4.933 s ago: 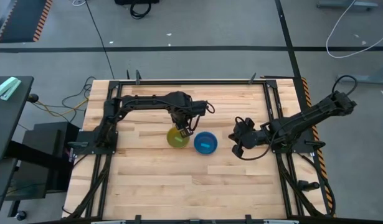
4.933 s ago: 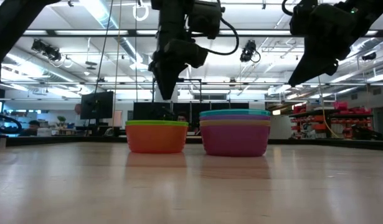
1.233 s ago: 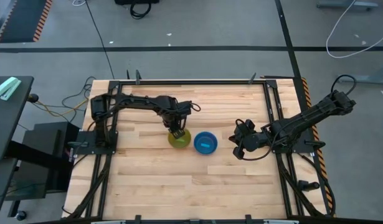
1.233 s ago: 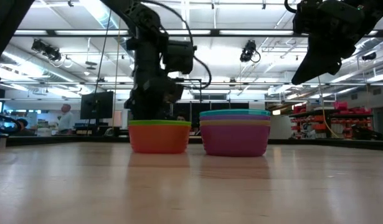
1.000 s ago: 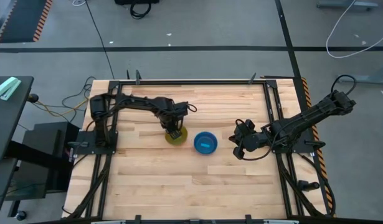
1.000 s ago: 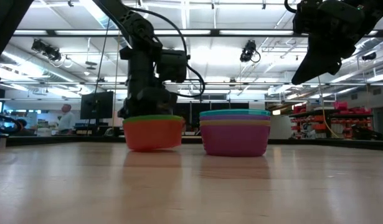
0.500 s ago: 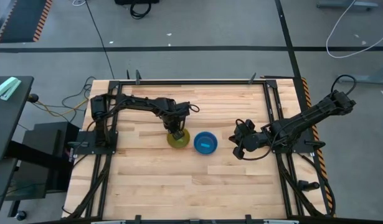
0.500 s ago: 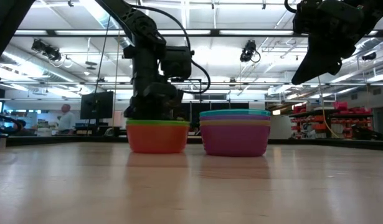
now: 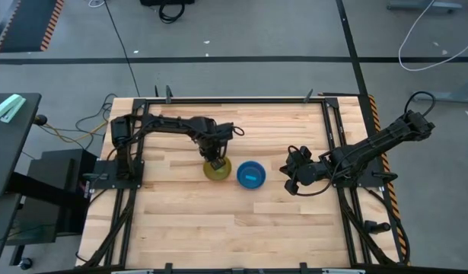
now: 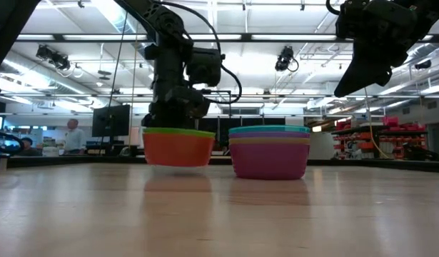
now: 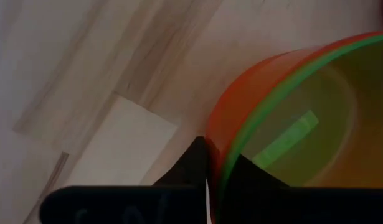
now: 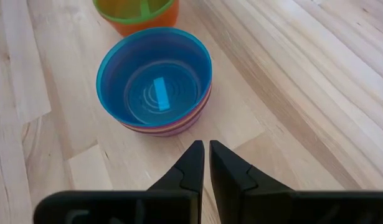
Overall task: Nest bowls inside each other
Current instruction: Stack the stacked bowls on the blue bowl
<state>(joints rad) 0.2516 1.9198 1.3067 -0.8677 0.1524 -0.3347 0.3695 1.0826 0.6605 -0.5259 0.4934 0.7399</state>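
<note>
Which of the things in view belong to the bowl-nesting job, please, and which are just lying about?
Job:
- orange-and-green round plastic bowl stack, gripped by left pincer
- blue-topped round plastic bowl stack

Lying about:
- pale green block on the black side stand
- idle right pincer

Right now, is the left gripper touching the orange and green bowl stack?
Touching. The left wrist view shows the left gripper with one finger on each side of the orange stack's rim, pinching its wall.
</note>
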